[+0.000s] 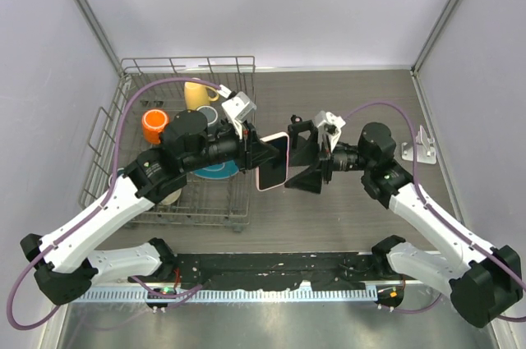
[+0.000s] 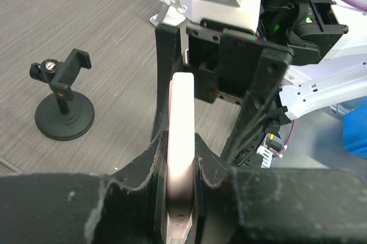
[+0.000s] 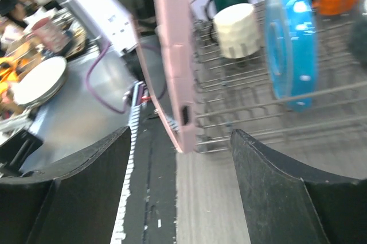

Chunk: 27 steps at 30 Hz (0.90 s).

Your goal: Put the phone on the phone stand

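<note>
My left gripper (image 1: pixel 261 154) is shut on the near end of a pink phone (image 1: pixel 273 162) and holds it on edge above the table. In the left wrist view the phone (image 2: pixel 182 112) stands upright between the pads, just in front of the gripper (image 2: pixel 181 161). My right gripper (image 1: pixel 292 160) is open and faces the phone. The phone's free end (image 3: pixel 172 54) lies between its spread fingers (image 3: pixel 269 186) without touching them. The black phone stand (image 2: pixel 63 109) stands empty on the table, and the right gripper partly hides it in the top view (image 1: pixel 294 121).
A wire dish rack (image 1: pixel 131 70) at the left holds a yellow mug (image 1: pixel 197 94), an orange mug (image 1: pixel 154 126), a blue plate (image 3: pixel 289 49) and a white cup (image 3: pixel 238 28). A small white bracket (image 1: pixel 421 149) stands at the right.
</note>
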{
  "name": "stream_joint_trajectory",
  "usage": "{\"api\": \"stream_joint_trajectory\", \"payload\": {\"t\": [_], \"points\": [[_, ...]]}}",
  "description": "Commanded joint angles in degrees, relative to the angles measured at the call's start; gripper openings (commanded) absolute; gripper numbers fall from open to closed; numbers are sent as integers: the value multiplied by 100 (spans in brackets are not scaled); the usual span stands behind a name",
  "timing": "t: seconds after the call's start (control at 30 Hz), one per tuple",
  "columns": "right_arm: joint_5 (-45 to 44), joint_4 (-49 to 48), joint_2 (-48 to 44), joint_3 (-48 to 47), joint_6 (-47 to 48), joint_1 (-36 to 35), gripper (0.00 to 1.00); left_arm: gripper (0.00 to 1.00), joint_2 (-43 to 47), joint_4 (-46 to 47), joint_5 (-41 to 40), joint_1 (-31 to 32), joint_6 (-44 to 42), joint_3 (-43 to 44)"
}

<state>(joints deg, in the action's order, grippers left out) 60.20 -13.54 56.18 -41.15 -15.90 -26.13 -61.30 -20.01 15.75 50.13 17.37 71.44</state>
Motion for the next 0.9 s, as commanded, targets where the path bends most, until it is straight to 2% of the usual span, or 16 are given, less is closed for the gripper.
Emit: {"api": "stream_joint_trajectory", "payload": {"t": [0.0, 0.1, 0.17, 0.27, 0.3, 0.37, 0.4, 0.43, 0.47, 0.5, 0.53, 0.57, 0.6, 0.67, 0.73, 0.87], "points": [[449, -246, -55, -201, -80, -576, 76, 0, 197, 323, 174, -21, -75, 379], [10, 192, -90, -385, 209, -866, 77, 0, 267, 261, 383, -21, -40, 467], [-465, 72, -55, -447, 36, -981, 77, 0, 215, 304, 1162, -12, 109, 494], [-449, -876, 191, -412, -639, -1227, 65, 0, 109, 480, 1649, -21, 372, 450], [-440, -1157, 357, -420, -729, -1297, 49, 0, 101, 524, 1773, -12, 390, 441], [-483, -1230, 454, -473, -809, -1386, 30, 0, 109, 559, 1818, -21, 425, 380], [-501, -1247, 507, -482, -809, -1395, 10, 0, 144, 638, 1844, -21, 443, 353], [-527, -1274, 542, -482, -818, -1395, 0, 0, 153, 673, 1818, -12, 452, 336], [-588, -1309, 525, -465, -844, -1395, 0, 1, 197, 691, 1731, -21, 487, 327], [-980, -1361, 499, -447, -879, -1395, 0, 14, 223, 622, 1521, -21, 513, 327], [-1254, -1370, 394, -403, -897, -1386, 0, 36, 258, 560, 971, -21, 548, 335], [-1518, -1371, 341, -377, -932, -1386, 0, 77, 389, 533, 582, -21, 705, 249], [-2034, -1397, 288, -359, -1028, -1386, 0, 87, 469, 559, 144, -21, 881, 169], [-2293, -1432, 165, -324, -1143, -1369, 0, 98, 679, 664, -650, -12, 1075, -198], [-2504, -1712, 69, -211, -1414, -1351, 0, 98, 1031, 980, -870, -21, 1339, -507], [-2689, -2512, -212, 106, -1916, -1333, 0, 83, 1488, 1936, -575, -12, 1805, -1411]]}}
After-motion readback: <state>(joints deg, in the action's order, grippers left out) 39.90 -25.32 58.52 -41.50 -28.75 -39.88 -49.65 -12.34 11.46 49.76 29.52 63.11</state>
